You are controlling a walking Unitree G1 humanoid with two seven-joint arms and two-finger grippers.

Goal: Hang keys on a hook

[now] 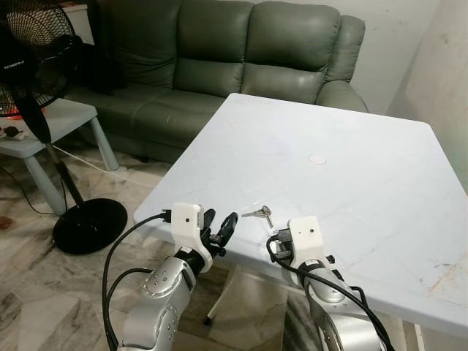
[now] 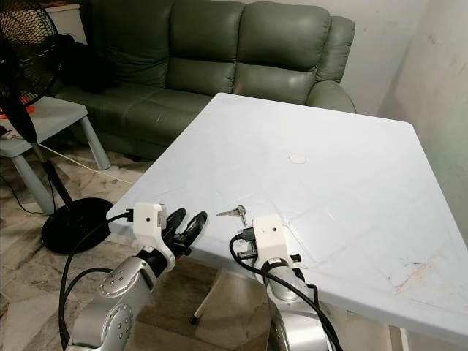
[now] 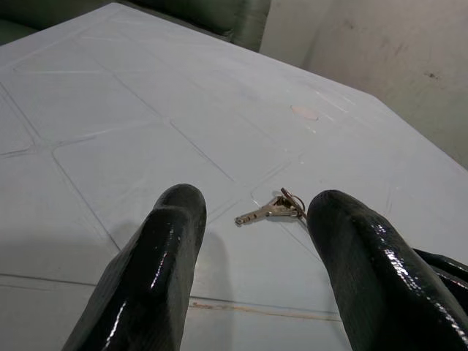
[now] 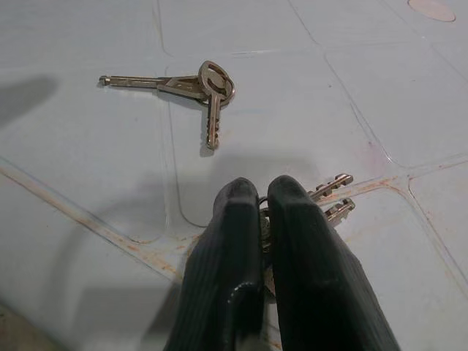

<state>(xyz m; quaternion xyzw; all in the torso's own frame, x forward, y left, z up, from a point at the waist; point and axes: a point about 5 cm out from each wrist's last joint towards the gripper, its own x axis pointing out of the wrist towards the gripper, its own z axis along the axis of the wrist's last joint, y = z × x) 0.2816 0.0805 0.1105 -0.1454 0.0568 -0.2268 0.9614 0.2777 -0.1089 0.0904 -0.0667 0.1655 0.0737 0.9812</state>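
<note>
Two silver keys (image 4: 196,89) on a ring lie flat on the white desk (image 1: 351,146). Right gripper (image 4: 263,197) fingers pinch a second key bunch (image 4: 330,199); left gripper (image 3: 252,219) fingers are spread wide.

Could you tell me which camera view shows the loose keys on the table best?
The right wrist view: the loose keys lie close and sharp. The left wrist view shows them smaller beyond the left gripper; the eye views show a small glint.

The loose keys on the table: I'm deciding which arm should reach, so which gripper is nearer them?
Right. The right gripper, shut on another key bunch, sits just short of the loose keys. The left gripper hangs open at the table edge, farther off.
</note>
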